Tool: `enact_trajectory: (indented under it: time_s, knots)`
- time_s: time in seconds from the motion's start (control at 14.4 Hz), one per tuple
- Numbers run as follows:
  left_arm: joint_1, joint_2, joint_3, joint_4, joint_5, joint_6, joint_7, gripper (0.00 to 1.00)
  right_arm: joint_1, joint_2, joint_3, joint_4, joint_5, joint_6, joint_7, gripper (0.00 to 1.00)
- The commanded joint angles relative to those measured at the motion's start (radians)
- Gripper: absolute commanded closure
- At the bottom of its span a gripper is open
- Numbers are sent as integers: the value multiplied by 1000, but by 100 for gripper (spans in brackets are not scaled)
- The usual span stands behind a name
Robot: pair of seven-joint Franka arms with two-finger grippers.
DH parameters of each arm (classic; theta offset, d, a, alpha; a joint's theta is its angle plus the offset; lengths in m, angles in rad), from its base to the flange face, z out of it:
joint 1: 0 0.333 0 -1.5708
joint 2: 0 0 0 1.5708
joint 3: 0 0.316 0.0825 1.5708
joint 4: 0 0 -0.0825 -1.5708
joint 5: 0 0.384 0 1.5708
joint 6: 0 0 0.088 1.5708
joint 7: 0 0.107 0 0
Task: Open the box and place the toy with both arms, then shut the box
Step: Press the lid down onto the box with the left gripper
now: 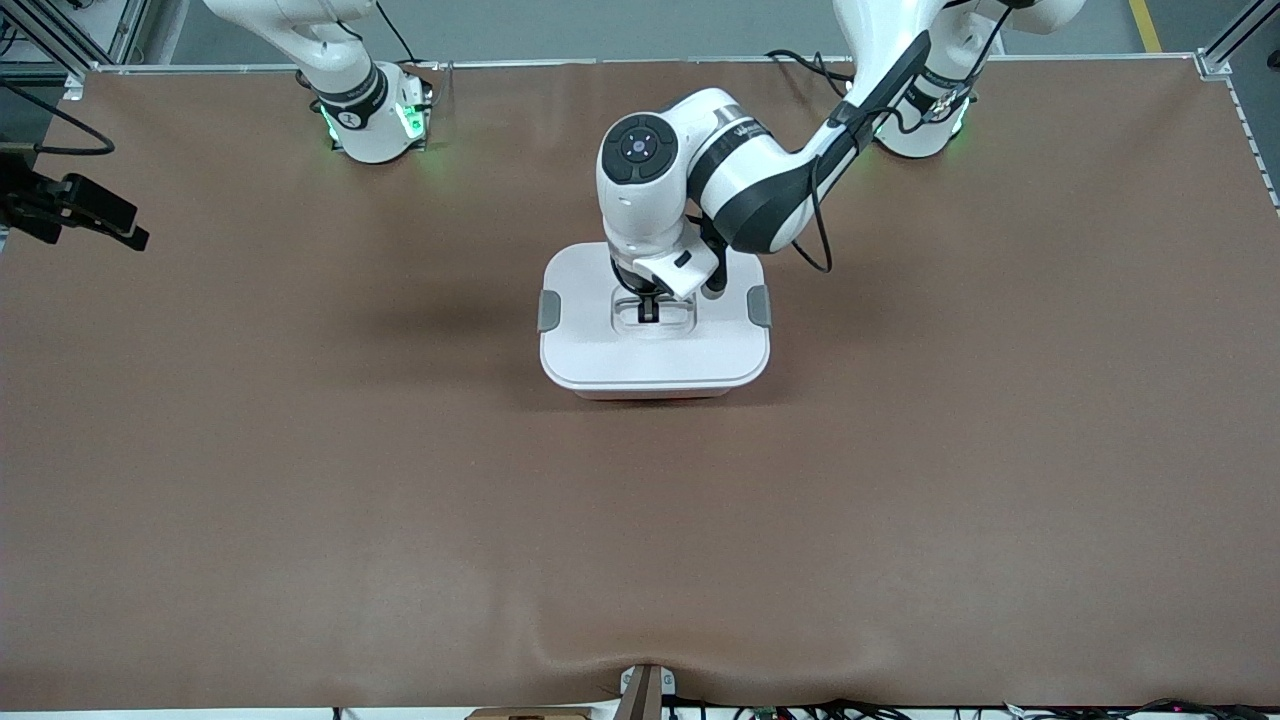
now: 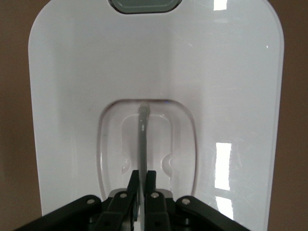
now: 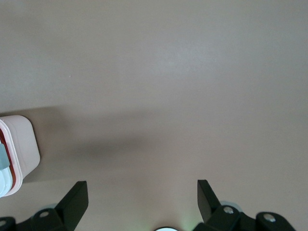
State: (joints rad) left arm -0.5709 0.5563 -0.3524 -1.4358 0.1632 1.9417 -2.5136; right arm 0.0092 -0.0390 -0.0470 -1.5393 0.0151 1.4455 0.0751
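Front view: box (image 1: 655, 345) at frame centre, lid (image 1: 655, 352) on. Left gripper (image 1: 648, 308) straight down in the lid recess, clenched on the handle (image 2: 143, 139). Right gripper (image 3: 142, 199) spread wide over bare table (image 1: 300, 450), waiting. Toy not visible.

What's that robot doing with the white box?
The left arm has reached down onto the box in the middle of the table. Its tool, the left gripper, is shut on the clear handle set into the white lid. The lid sits on the box, with a grey clip at each end. The right gripper waits open above bare table near its base. No toy can be seen.
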Motion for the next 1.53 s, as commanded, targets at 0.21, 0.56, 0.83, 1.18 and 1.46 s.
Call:
enact_trajectory:
  time_s: [0.21, 0.56, 0.83, 1.18, 1.46]
  knots:
    - [-9, 17, 0, 18, 19, 28, -17, 100, -3, -1, 1, 11, 11, -14, -84, 0]
    - [-17, 20, -4, 2, 22, 28, -16, 100, -6, 1, -1, 11, 12, -14, -109, 0]
    - [-21, 20, -4, -15, 24, 28, -16, 100, -6, 1, -1, 13, 13, -14, -109, 0]
    - [-12, 20, -4, -31, 24, 28, -17, 100, -6, 1, -1, 13, 13, -14, -107, 0]
    - [-9, 19, -4, -34, 25, 28, -13, 100, -8, 1, -1, 13, 13, -14, -107, 0]
